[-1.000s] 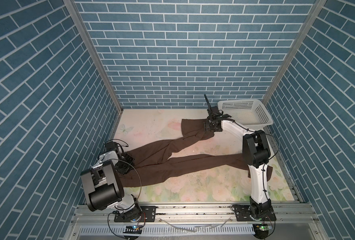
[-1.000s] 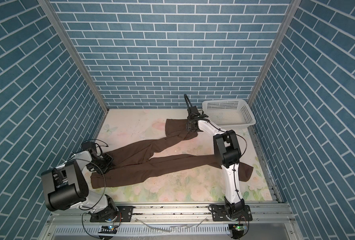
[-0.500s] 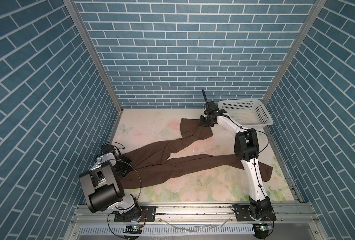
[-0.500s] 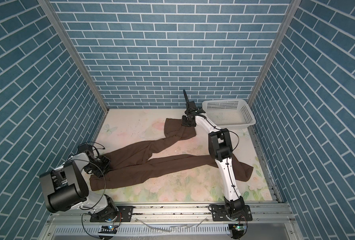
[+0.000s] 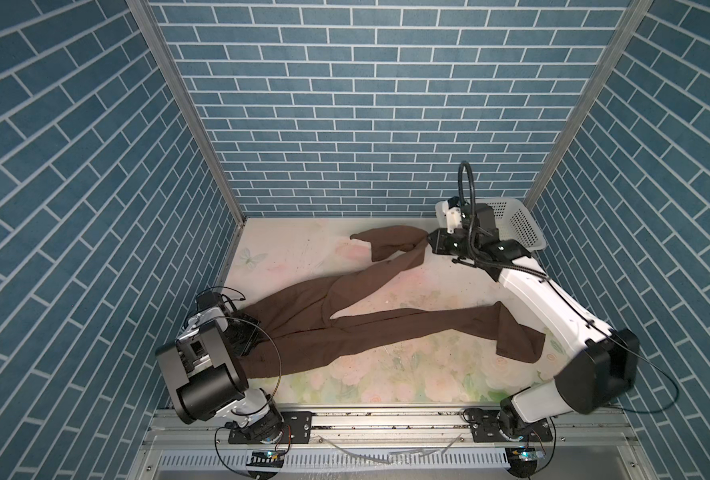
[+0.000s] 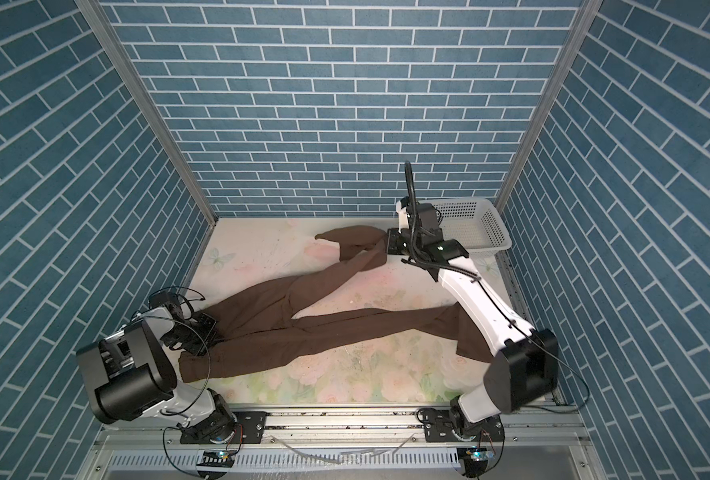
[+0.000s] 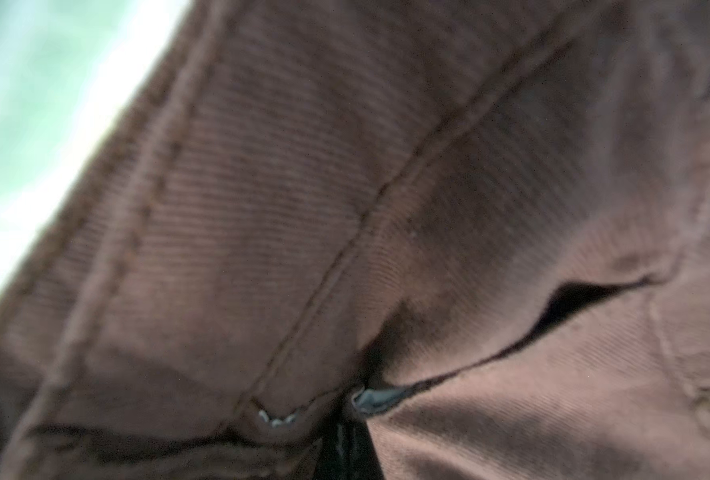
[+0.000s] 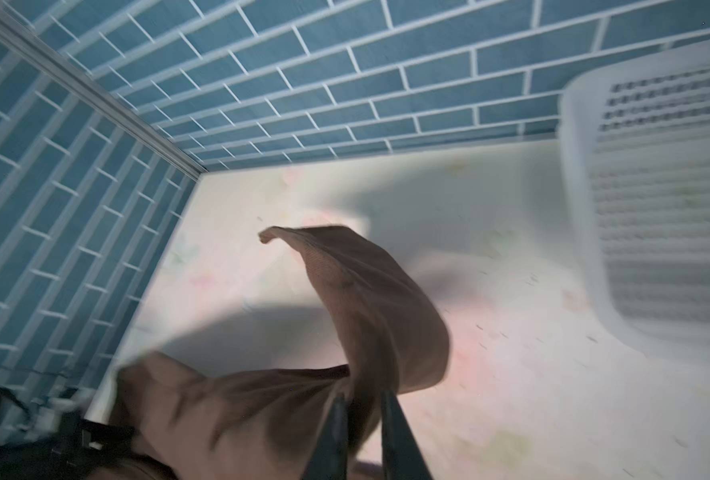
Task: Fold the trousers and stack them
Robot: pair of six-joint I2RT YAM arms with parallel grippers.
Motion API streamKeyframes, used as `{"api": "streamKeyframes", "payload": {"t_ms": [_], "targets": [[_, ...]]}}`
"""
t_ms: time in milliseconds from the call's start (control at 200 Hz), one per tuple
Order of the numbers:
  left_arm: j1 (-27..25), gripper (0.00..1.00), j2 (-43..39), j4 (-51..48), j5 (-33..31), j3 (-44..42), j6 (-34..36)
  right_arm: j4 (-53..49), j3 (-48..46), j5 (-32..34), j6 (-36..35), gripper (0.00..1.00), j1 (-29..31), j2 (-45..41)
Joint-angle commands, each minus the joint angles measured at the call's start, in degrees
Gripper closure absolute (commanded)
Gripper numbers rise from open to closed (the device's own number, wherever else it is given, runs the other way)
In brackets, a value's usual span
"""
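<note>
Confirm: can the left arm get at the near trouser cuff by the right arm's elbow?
Probably not as is. The left hand is shut on the trousers at the waist, and that cuff lies across the table, partly hidden by the right arm.

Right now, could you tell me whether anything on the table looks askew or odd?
The trousers lie crooked, legs splayed apart; the near cuff is crumpled under the right arm, the far cuff twisted.

Blue brick-pattern walls (image 5: 345, 104) on three sides, grey metal corner posts (image 5: 186, 104), pale floral tabletop (image 5: 386, 374) below
</note>
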Motion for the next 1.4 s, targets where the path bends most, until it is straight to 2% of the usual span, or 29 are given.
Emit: {"api": "streamKeyframes", "payload": {"t_ms": [0, 45, 80, 195, 320, 400, 470, 590, 660, 715, 940, 1080, 1285, 1395], "targets": [[4.0, 0.97, 0.6, -2.4, -5.4, -1.6, 0.1, -2.0, -15.2, 9.0, 2.0, 0.45, -1.6, -3.0], [5.3, 0.98, -0.1, -2.9, -5.4, -1.5, 0.3, -4.0, -19.0, 11.1, 2.7, 0.38, -2.5, -5.7], [6.1, 0.98, -0.9, -3.5, -5.5, -1.5, 0.4, -5.7, -20.5, 12.3, 3.2, 0.36, -3.2, -6.8], [7.1, 0.98, -2.7, -4.9, -5.6, 0.4, 0.6, -8.3, -19.8, 13.0, 1.4, 0.36, -4.6, -7.8], [7.1, 0.97, -3.4, -5.7, -4.6, 0.8, 1.0, -9.2, -11.1, 12.0, -4.3, 0.40, -3.2, -2.6], [7.1, 0.97, -3.9, -5.6, -4.0, -0.1, 1.4, -12.5, -0.5, 19.0, -11.2, 0.36, 2.4, 5.4], [7.1, 0.97, -4.2, -5.0, -3.6, -1.1, 1.6, -14.7, 7.0, 22.4, -15.4, 0.30, 6.3, 13.3], [7.1, 0.97, -4.7, -4.0, -1.1, -2.7, 1.3, -11.3, 12.7, 17.9, -16.2, 0.28, 7.4, 22.3], [7.1, 0.96, -4.8, -3.9, 0.1, -2.7, 1.4, -8.6, 14.9, 13.5, -17.0, 0.25, 7.6, 26.3], [7.1, 0.95, -5.0, -4.3, 0.3, -2.3, 1.8, -9.6, 18.7, 11.9, -17.7, 0.18, 8.3, 30.6], [6.9, 0.92, -5.3, -3.9, 0.3, -2.8, 1.6, -13.1, 28.2, 6.6, -19.2, 0.19, 10.7, 42.6], [6.9, 0.92, -4.7, -3.7, 0.6, -2.8, 1.6, -14.2, 29.0, 7.2, -20.8, 0.21, 11.7, 44.9], [6.9, 0.92, -3.9, -3.6, 0.3, -2.6, 1.7, -12.8, 25.0, 8.1, -21.0, 0.22, 12.1, 46.5], [6.9, 0.92, -3.4, -3.3, 0.5, -2.6, 1.5, -12.9, 24.7, 7.8, -20.9, 0.30, 12.0, 48.0]]}}
